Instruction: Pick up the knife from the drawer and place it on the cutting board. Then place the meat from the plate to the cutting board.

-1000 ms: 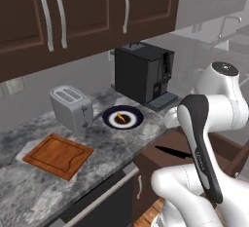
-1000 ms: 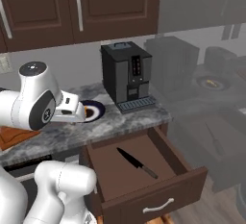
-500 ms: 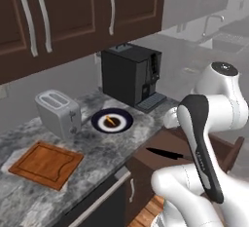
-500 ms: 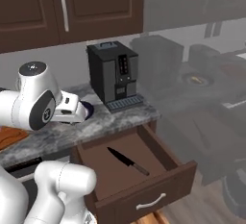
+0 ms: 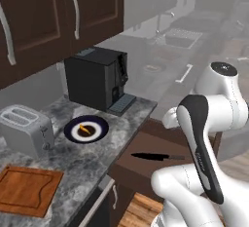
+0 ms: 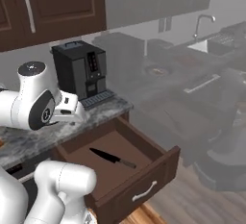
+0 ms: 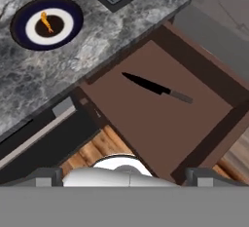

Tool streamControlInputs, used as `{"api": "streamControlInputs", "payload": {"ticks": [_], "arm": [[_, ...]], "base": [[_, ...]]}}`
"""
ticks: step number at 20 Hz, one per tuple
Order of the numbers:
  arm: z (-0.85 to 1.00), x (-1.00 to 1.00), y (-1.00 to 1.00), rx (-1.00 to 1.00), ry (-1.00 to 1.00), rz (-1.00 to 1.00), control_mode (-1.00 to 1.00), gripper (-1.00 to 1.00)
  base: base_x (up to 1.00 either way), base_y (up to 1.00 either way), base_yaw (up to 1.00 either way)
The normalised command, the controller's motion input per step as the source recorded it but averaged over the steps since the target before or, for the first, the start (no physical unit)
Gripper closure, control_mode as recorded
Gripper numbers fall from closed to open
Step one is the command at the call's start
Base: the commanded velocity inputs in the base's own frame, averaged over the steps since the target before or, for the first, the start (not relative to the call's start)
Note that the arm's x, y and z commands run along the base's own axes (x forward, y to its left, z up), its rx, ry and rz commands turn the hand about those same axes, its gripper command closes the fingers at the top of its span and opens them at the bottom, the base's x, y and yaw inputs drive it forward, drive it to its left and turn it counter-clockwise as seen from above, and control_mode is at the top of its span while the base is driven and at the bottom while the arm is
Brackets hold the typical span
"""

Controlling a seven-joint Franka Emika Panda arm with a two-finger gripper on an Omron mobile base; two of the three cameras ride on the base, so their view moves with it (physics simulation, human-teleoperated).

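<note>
The knife, black blade and grey handle, lies flat in the open drawer, well below my gripper. My gripper's fingertips stand wide apart, open and empty. From the sides, the knife rests mid-drawer, blade pointing left. The meat, a small orange piece, sits on the blue-rimmed plate on the counter. The cutting board lies bare at the counter's near left. My hand hovers in front of the counter edge, over the drawer.
A black coffee machine stands behind the plate, and a silver toaster sits left of it. Upper cabinets hang above. The drawer front juts out over the wooden floor.
The whole picture has slid left as the base drove right, so the drawer and knife now sit nearer the centre. The arm's pose looks unchanged and the gripper stays open.
</note>
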Motion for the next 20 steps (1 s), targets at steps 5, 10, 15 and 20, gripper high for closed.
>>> {"api": "streamControlInputs", "payload": {"ticks": [5, 10, 15, 20], "arm": [[0.00, 0.00, 0.00, 0.00, 0.00, 0.00, 1.00, -1.00], [0.00, 0.00, 0.00, 0.00, 0.00, 0.00, 1.00, -1.00], [0.00, 0.00, 0.00, 0.00, 0.00, 0.00, 1.00, -1.00], [0.00, 0.00, 0.00, 0.00, 0.00, 0.00, 1.00, -1.00]], "base": [[0.00, -0.11, -0.34], [0.00, -0.09, -0.30], [0.00, -0.02, -0.27], [0.00, 0.00, -0.24]]}}
